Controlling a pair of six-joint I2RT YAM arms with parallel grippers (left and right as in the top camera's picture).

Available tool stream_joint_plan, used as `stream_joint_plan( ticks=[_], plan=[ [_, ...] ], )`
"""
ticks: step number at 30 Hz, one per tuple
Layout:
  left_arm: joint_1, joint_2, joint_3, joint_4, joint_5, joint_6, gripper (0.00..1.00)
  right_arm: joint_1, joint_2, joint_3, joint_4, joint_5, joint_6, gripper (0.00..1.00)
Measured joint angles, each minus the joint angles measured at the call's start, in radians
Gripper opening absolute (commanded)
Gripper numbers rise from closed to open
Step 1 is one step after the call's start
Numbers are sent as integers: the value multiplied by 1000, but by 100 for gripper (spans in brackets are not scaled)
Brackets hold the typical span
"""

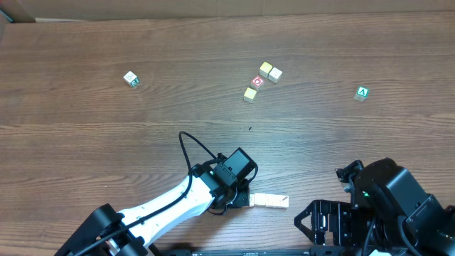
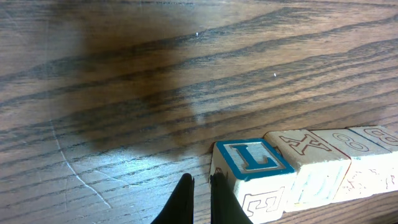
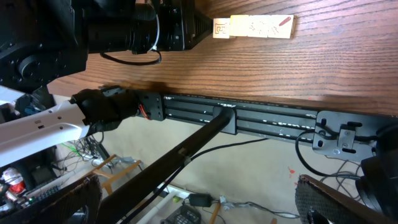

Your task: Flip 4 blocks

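Observation:
Four pale blocks (image 1: pixel 270 201) lie in a tight row near the table's front edge. The left wrist view shows the row from close by: the end block (image 2: pixel 252 160) has a blue-framed "L" on top, and beside it is a block with a red "X" (image 2: pixel 306 147). My left gripper (image 2: pixel 200 184) is shut with nothing between its fingers. Its right finger (image 2: pixel 219 198) rests against the outer side of the "L" block. In the right wrist view the row (image 3: pixel 252 27) lies just beyond the left gripper's tip. My right gripper (image 3: pixel 198 186) hangs open and empty off the table's front edge.
Farther back lie a red-circle cube (image 1: pixel 258 82) with yellow and cream cubes around it, a green "A" cube (image 1: pixel 362 93) at the right and a white cube (image 1: pixel 131 79) at the left. The right arm (image 1: pixel 384 198) sits at the front right corner. A black rail (image 3: pixel 249 115) runs under the table edge.

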Motion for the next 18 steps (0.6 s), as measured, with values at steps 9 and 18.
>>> stream_joint_plan(
  ticks=[9,18],
  plan=[
    [0,2,0,-84,3,0,4,0,0,0,0,-3,0,100],
    [-71,2,-2,-105,98,-7,4,0,0,0,0,-3,0,100]
  ],
)
